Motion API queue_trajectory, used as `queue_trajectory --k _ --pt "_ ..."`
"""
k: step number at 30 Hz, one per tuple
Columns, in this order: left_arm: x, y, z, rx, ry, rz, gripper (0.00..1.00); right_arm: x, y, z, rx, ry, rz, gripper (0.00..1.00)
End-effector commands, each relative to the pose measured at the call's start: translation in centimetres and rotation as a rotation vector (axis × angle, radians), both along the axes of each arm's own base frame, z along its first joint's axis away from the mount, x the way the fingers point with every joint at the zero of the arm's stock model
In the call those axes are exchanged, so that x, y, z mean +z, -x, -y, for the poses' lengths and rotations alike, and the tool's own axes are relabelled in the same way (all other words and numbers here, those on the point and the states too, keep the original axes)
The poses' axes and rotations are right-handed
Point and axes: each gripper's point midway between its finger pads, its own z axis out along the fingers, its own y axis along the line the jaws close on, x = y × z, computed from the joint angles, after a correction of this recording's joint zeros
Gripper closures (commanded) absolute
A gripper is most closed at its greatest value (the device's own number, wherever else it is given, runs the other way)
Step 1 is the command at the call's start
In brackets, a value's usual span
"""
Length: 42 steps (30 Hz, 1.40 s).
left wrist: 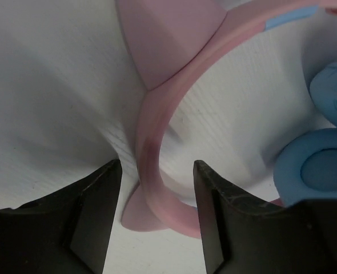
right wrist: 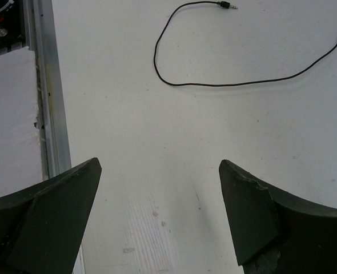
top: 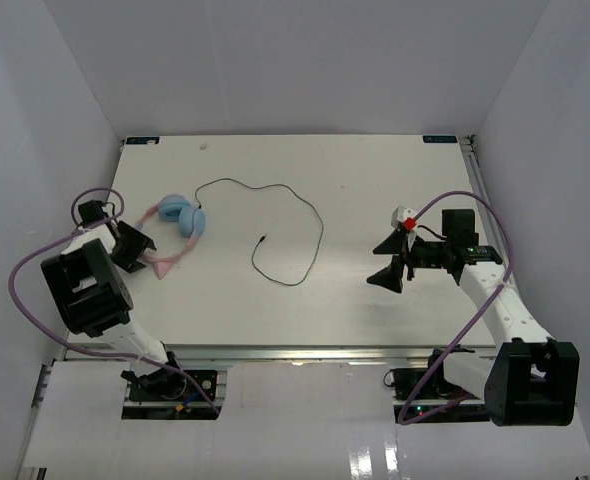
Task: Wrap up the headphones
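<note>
The headphones lie on the table's left side: two light-blue ear cups and a pink headband. Their thin black cable loops right over the table and ends in a plug. My left gripper is low at the headband. In the left wrist view it stands open, one jaw on each side of the band, with a gap on both sides. My right gripper hovers over bare table at the right, wide open and holding nothing. The cable and plug lie ahead of it.
White walls close in the table on three sides. A metal rail and a white board run along the near edge. Purple arm cables hang beside both arms.
</note>
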Motion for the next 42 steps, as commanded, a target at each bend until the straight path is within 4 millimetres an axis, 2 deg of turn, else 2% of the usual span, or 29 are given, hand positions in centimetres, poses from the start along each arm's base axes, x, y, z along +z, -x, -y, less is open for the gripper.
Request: queue_trajectory --k 1,2,4,6,9,11,12,14,16,17,18,20,23,25,28,30,31,34,37,40,42 --pt "-1.4 -0.2 -1.7 -0.001 -0.064 -0.072 0.42 0.9 0.1 -0.1 0.023 0.005 0.053 0.10" --pt "-1.7 -0.4 -1.9 -0.011 -0.078 -0.093 0.47 0.9 0.1 -0.1 0.023 0.006 0.055 0.10" --pt "-2.2 -0.2 -3.1 -0.021 -0.153 -0.142 0.49 0.8 0.2 -0.1 0.024 0.006 0.050 0.10" --pt "-2.2 -0.1 -4.3 -0.028 -0.239 -0.182 0.60 0.8 0.2 -0.1 0.025 0.007 0.048 0.10" --pt "-2.8 -0.3 -3.4 -0.084 -0.238 -0.195 0.83 0.7 0.1 0.0 0.021 0.011 0.049 0.10" --pt "-2.6 -0.9 -2.1 -0.134 -0.234 -0.180 0.98 0.6 0.0 0.1 0.015 0.017 0.046 0.10" --pt "-2.1 -1.3 -1.7 -0.156 -0.231 -0.157 1.00 0.6 0.0 0.1 0.013 0.019 0.046 0.10" --pt "-0.6 -2.6 0.5 -0.231 -0.207 -0.092 1.00 0.4 -0.1 0.3 0.006 0.021 0.043 0.10" --pt "2.4 -4.6 3.1 -0.335 -0.190 0.024 1.00 0.2 -0.1 0.4 0.005 0.028 0.049 0.10" --pt "4.2 -5.6 5.4 -0.406 -0.168 0.097 1.00 0.0 0.1 0.5 0.012 0.033 0.051 0.10" --pt "6.8 -6.5 8.0 -0.480 -0.146 0.194 1.00 -0.2 0.6 0.5 0.028 0.035 0.049 0.10" --pt "10.8 -7.5 11.3 -0.578 -0.139 0.321 1.00 -0.5 1.2 0.5 0.086 0.053 0.129 0.10" --pt "16.2 -7.1 17.7 -0.737 -0.106 0.476 1.00 -0.1 1.2 0.5 0.094 0.056 0.195 0.10" --pt "18.0 -6.1 21.3 -0.818 -0.075 0.523 1.00 0.8 0.6 0.6 0.072 0.065 0.243 0.10" --pt "20.2 -4.2 25.4 -0.914 -0.019 0.581 1.00 3.3 -2.1 1.1 -0.041 0.078 0.346 0.10" --pt "22.0 -2.9 27.3 -0.951 0.009 0.627 1.00 5.3 -3.1 1.1 -0.077 0.064 0.415 0.10" --pt "22.7 -2.4 28.1 -0.975 0.025 0.645 1.00 7.1 -3.8 1.0 -0.083 0.046 0.471 0.10" --pt "25.1 -0.4 31.1 -1.042 0.075 0.703 1.00 10.4 -5.7 0.6 -0.177 -0.058 0.398 0.10" --pt "27.4 1.3 32.4 -1.067 0.107 0.754 1.00 12.7 -6.3 0.0 -0.151 -0.111 0.429 0.10" --pt "28.9 2.8 33.4 -1.088 0.139 0.788 1.00 13.8 -5.9 -0.8 -0.062 -0.141 0.454 0.10" --pt "29.6 3.6 33.6 -1.094 0.155 0.803 1.00 13.7 -6.0 -1.5 -0.034 -0.148 0.463 0.10"
